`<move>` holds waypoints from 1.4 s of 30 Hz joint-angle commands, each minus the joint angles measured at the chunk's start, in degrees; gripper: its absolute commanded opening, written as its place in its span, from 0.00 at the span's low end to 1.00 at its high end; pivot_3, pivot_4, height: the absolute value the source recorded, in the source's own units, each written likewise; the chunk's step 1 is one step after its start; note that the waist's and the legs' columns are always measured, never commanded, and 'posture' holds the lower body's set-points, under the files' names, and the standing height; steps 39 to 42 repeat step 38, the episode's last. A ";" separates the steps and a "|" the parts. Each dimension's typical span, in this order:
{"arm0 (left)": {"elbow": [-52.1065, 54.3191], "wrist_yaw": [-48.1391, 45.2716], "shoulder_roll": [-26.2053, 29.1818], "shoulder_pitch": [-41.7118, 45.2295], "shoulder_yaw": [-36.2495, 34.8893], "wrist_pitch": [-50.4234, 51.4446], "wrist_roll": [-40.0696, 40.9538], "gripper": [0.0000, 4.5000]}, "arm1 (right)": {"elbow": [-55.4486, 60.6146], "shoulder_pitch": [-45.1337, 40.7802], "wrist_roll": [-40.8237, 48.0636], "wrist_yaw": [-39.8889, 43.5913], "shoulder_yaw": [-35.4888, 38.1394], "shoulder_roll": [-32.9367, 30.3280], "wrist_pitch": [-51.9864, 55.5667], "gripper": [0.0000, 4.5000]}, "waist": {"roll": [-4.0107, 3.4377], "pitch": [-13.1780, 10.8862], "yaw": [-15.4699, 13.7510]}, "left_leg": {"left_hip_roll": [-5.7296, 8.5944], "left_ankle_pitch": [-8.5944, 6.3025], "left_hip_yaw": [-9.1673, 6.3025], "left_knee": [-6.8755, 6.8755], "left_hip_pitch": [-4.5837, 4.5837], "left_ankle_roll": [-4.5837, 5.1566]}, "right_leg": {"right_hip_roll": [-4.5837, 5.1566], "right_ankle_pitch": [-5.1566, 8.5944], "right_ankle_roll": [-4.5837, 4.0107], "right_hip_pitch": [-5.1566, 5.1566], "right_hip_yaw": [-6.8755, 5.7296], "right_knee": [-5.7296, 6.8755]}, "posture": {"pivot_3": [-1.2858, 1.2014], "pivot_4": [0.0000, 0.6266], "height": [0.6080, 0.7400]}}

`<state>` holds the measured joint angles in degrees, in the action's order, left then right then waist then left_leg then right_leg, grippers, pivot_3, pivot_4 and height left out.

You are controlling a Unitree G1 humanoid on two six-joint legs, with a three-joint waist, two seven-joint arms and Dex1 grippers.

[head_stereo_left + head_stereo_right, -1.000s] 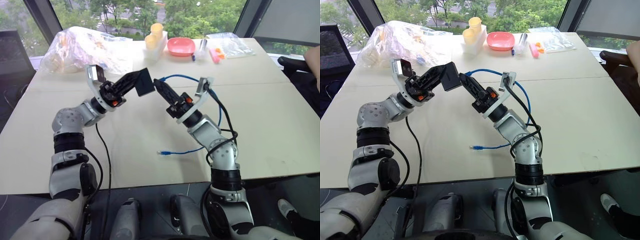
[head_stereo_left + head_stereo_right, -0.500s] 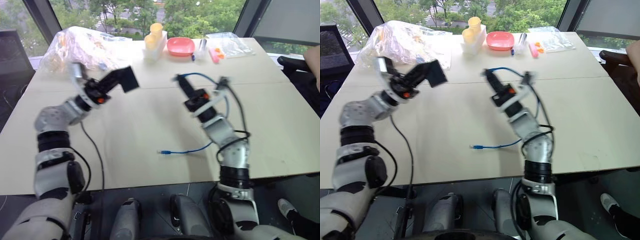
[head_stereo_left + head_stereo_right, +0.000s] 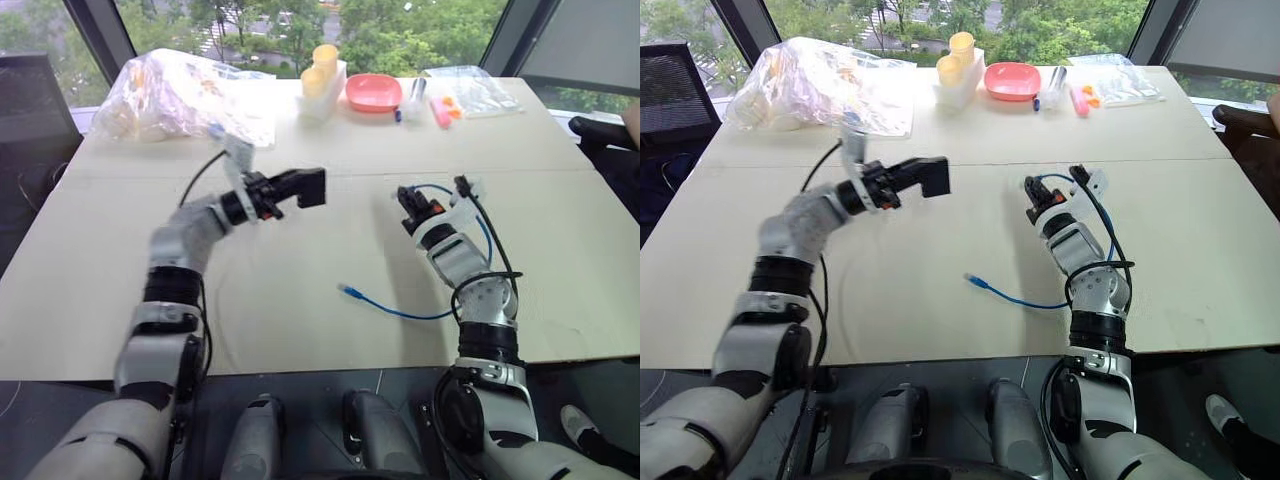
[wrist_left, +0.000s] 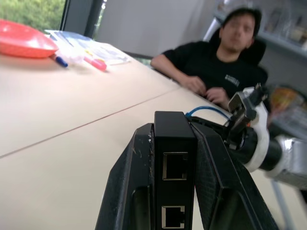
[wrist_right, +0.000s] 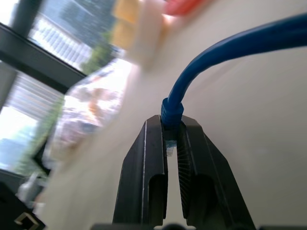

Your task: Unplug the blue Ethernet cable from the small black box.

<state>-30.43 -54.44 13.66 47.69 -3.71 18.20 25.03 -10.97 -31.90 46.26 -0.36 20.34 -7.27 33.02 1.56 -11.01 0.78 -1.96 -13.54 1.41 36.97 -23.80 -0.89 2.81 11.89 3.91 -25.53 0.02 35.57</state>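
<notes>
The small black box [image 3: 305, 187] hangs above the table's left centre, clamped edgewise by my left gripper [image 3: 290, 190]. In the left wrist view the box [image 4: 175, 143] shows two empty ports between the black fingers [image 4: 139, 163]. My right gripper [image 3: 407, 197] hovers low over the table right of centre, well apart from the box, shut on one clear plug of the blue Ethernet cable [image 5: 230, 48]. From there the cable [image 3: 485, 235] loops back over the wrist and runs down onto the table. Its other plug [image 3: 347, 291] lies loose on the tabletop.
At the table's far side sit a crumpled clear plastic bag [image 3: 180, 90], a white holder with yellow cups [image 3: 322, 70], a pink bowl [image 3: 374, 92], markers [image 3: 440, 110] and another clear bag [image 3: 470, 88]. A person in black [image 4: 225, 67] sits at the right.
A second ago box and cable plug met between the grippers. They now stand apart: the right gripper has moved right and down with the cable, and the left has rolled the box level.
</notes>
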 commanded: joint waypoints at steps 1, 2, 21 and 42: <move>-1.16 3.58 -2.18 0.75 1.58 -11.05 -5.40 0.13 | 6.86 1.78 -5.83 -1.56 -3.99 -5.78 4.97 0.38 | -0.01 0.01 0.05 | 0.00 -0.04 0.00 0.01 -0.06 0.08 | -0.01 -0.05 0.08 -0.02 0.00 -0.07 | 0.52 0.24 1.00; -2.19 4.28 -2.77 0.79 2.02 -12.92 -6.47 0.13 | 8.37 2.42 -7.03 -1.86 -5.12 -7.22 6.71 0.50 | -0.04 0.02 0.06 | 0.00 -0.09 0.01 0.04 -0.08 0.16 | -0.03 -0.05 0.10 -0.02 0.00 -0.10 | 0.52 0.24 1.00; -23.72 12.98 -9.26 3.60 3.84 -36.06 -17.47 0.68 | 30.57 12.72 -5.61 9.74 -10.89 -18.42 24.08 1.00 | -0.04 0.02 -0.19 | 0.00 -0.21 -0.06 0.20 -0.20 0.37 | -0.11 -0.14 0.28 0.08 -0.09 -0.38 | 0.52 0.24 1.00; 43.00 12.66 16.03 -24.60 -7.35 21.85 5.72 0.94 | 35.04 23.10 -10.57 22.80 -6.85 -18.62 4.75 1.00 | -0.14 0.05 0.12 | -0.12 -0.23 -0.06 0.10 0.22 0.39 | -0.19 -0.01 0.09 0.28 -0.05 -0.22 | 0.52 0.24 1.00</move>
